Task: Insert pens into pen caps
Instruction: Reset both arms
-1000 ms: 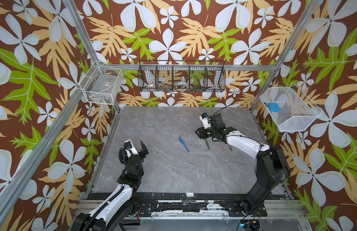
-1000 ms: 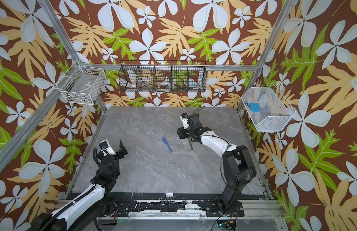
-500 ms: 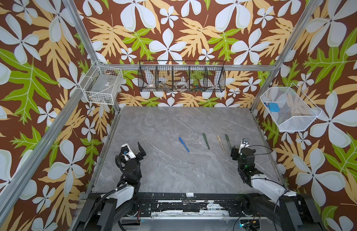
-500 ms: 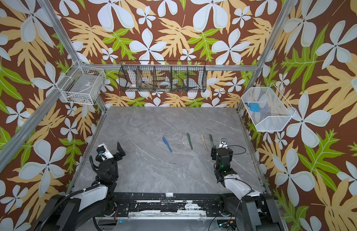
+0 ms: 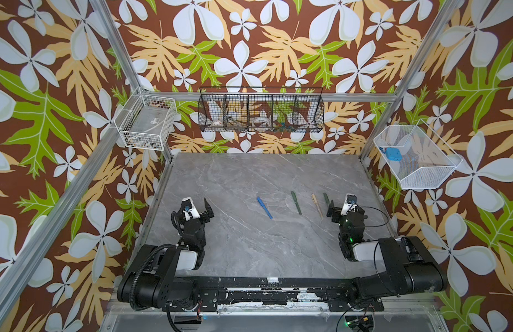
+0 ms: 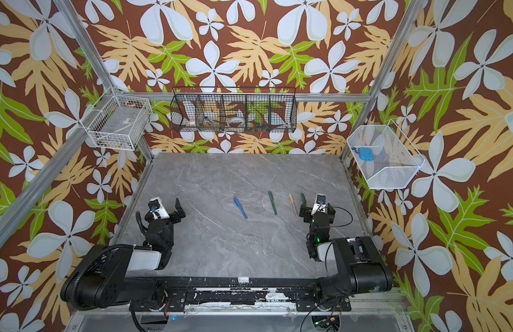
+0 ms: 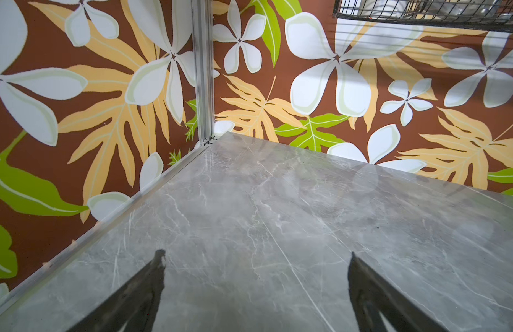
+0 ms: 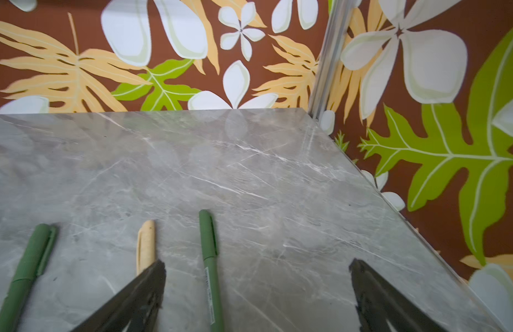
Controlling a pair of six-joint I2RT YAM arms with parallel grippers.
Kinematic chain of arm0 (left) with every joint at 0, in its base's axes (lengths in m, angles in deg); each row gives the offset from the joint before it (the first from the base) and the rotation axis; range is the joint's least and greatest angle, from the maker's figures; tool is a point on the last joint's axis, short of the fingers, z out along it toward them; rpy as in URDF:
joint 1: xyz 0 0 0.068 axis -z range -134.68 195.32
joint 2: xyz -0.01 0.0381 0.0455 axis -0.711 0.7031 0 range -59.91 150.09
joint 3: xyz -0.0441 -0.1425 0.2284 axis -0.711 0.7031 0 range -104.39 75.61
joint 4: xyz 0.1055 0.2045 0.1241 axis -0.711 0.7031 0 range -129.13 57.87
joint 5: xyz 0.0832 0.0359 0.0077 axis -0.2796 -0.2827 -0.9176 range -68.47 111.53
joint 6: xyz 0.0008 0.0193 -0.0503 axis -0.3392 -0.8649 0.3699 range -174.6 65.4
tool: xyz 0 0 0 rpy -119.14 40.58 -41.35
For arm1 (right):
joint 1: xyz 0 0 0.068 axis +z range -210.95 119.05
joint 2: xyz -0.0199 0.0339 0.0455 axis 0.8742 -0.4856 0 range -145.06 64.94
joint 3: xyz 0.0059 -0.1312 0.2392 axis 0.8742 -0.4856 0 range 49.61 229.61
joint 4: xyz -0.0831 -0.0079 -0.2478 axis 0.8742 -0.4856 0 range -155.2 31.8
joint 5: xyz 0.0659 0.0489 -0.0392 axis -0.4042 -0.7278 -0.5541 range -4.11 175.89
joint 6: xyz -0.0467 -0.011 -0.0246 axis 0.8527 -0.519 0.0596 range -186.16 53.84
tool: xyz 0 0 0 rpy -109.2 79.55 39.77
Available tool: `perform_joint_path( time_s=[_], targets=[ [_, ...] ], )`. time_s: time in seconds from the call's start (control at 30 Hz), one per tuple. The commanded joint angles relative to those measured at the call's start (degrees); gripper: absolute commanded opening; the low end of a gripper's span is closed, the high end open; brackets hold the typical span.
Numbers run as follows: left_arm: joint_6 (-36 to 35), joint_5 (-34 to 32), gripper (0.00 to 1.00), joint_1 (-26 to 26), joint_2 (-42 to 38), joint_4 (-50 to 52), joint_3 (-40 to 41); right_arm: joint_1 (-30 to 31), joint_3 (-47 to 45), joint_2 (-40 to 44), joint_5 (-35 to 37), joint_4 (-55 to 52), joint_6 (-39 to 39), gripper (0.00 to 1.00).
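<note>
jaws on both arms are spread wide and gripping nothing. in both top views the left gripper [image 5: 195,205] hangs at the 9 o'clock edge of the grey marble table [image 5: 249,244] and the right gripper [image 5: 345,208] at the 3 o'clock edge. four pens lie flat in a row: the blue pen [image 5: 264,207] about dead centre, then heading toward 3 o'clock the dark green pen [image 5: 296,202], the tan pen [image 5: 316,204] and the second dark green pen [image 5: 326,199], which is just beside the right gripper. all have their far ends pointing roughly 11 o'clock. left wrist view: left gripper [image 7: 256,258] gaping over the table top. right wrist view: right gripper [image 8: 257,264] wide open above the table, the second dark green pen [image 8: 209,258] lying under the gap with a clipped cap [image 8: 208,232] on its far end. the tan pen [image 8: 146,244] is partly hidden behind one finger [image 8: 140,293], and the dark green pen [image 8: 28,270] lies out past that.
</note>
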Motion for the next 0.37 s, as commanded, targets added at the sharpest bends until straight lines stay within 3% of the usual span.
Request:
perform_joint_path(
  time_s=[0.0,0.33],
  targets=[
    [-0.31,0.20,1.00,-0.16,0.09,-2.05,-0.16,-0.01,0.31,0.32,0.17,0.09,-0.05,1.00],
    [-0.28,0.20,1.00,-0.14,0.04,-2.04,-0.14,-0.01,0.40,0.07,0.17,0.40,0.03,1.00]
  ],
)
